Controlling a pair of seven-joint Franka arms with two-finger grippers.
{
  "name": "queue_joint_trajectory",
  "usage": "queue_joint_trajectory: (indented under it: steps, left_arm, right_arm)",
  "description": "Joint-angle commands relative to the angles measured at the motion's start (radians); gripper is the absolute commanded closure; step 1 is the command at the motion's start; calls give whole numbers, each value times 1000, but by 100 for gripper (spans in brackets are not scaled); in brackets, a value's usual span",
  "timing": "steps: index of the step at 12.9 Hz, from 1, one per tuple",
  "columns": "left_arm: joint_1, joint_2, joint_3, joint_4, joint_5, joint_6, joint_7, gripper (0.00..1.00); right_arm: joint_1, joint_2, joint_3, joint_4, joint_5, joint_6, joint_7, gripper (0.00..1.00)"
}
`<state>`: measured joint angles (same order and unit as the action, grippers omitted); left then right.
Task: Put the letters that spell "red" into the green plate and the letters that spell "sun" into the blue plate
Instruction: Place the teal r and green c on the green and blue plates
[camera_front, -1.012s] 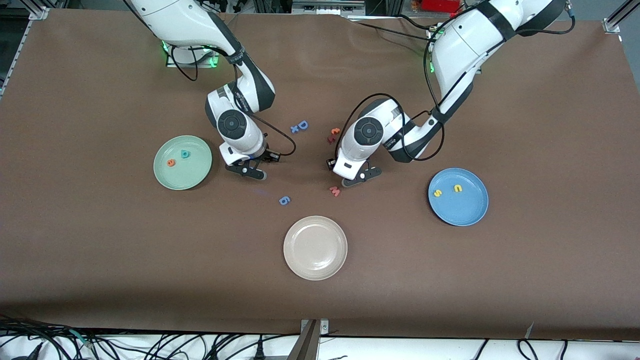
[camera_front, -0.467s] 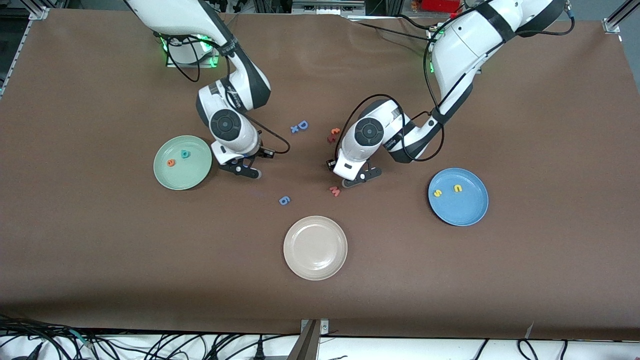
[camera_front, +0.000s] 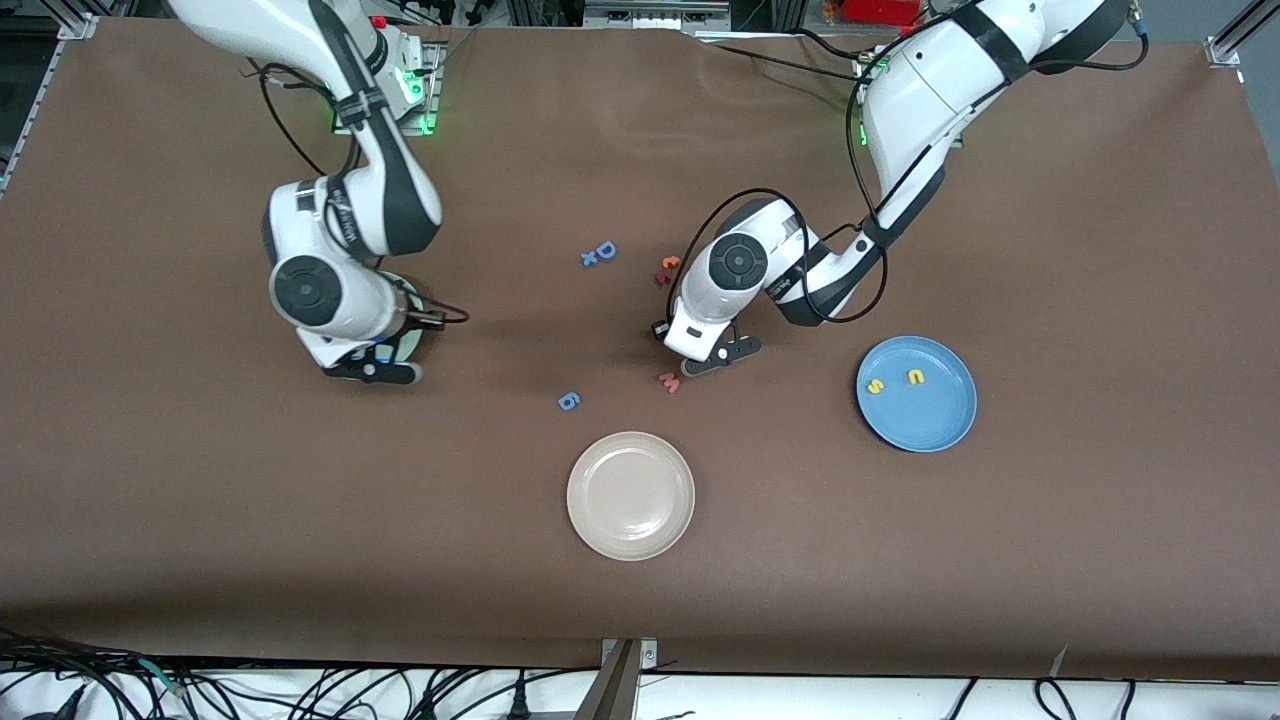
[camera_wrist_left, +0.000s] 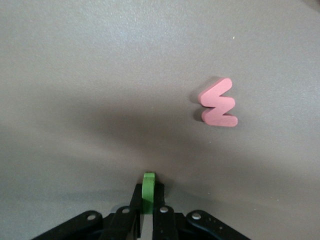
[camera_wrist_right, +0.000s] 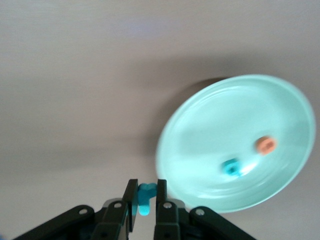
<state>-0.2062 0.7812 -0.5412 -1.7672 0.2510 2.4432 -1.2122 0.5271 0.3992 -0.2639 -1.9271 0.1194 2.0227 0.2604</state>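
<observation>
My left gripper (camera_front: 712, 366) (camera_wrist_left: 148, 187) is low at the table, shut on the dark green "n" (camera_wrist_left: 148, 196), which stands on edge between its fingers. The pink "w" (camera_wrist_left: 219, 103) lies beside it. My right gripper (camera_front: 372, 372) (camera_wrist_right: 144, 185) is shut on the thin teal "r" (camera_wrist_right: 144, 199) at the rim of the green plate (camera_wrist_right: 215, 130). The orange "e" (camera_wrist_right: 266, 145) and teal "d" (camera_wrist_right: 231, 166) lie in that plate. In the front view the right arm hides most of it. The blue plate (camera_front: 935, 420) holds the yellow "s" (camera_front: 876, 386) and "u" (camera_front: 915, 376).
A beige plate (camera_front: 630, 495) sits nearest the front camera. A blue "6" piece (camera_front: 569, 401) and the pink "w" (camera_front: 669, 381) lie mid-table. A blue "D" with a small piece (camera_front: 600, 252) and a red and orange pair (camera_front: 667, 270) lie nearer the bases.
The right arm has swung from beside the green plate toward its own end of the table and now covers the plate. The left gripper has closed on the "n".
</observation>
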Motion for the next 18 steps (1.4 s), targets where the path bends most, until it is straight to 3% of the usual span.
queue_joint_trajectory:
  steps: [1, 3, 8, 9, 10, 11, 12, 14, 18]
  left_arm:
    - [2, -13, 10, 6, 17, -18, -13, 100]
    - [11, -71, 10, 12, 19, -120, 12, 100]
    - [161, -195, 4, 15, 17, -314, 395, 100]
    - [197, -206, 4, 14, 17, -338, 461, 100]
    - [230, -209, 4, 14, 17, -355, 515, 100]
    - [258, -211, 6, 14, 17, -360, 577, 100]
    - [292, -211, 7, 14, 19, -380, 650, 100]
    - [362, -208, 12, 9, 19, -414, 829, 100]
    - [508, -198, 12, 6, 19, -417, 1081, 100]
  right_arm:
    - [-51, 65, -21, 0, -6, 34, -136, 91]
    - [-67, 104, -21, -1, 2, 65, -179, 91]
    - [-67, 128, -15, -7, 39, 73, -179, 89]
    - [-65, 132, -15, -7, 46, 71, -179, 83]
    - [-65, 133, -15, -7, 46, 70, -179, 52]
    - [-65, 133, -15, -7, 46, 68, -179, 13]
    - [-65, 129, -15, -6, 46, 59, -179, 1]
    - [-65, 97, -17, -1, 45, 45, -181, 1]
    - [-65, -3, -24, 75, 43, -125, -162, 1]
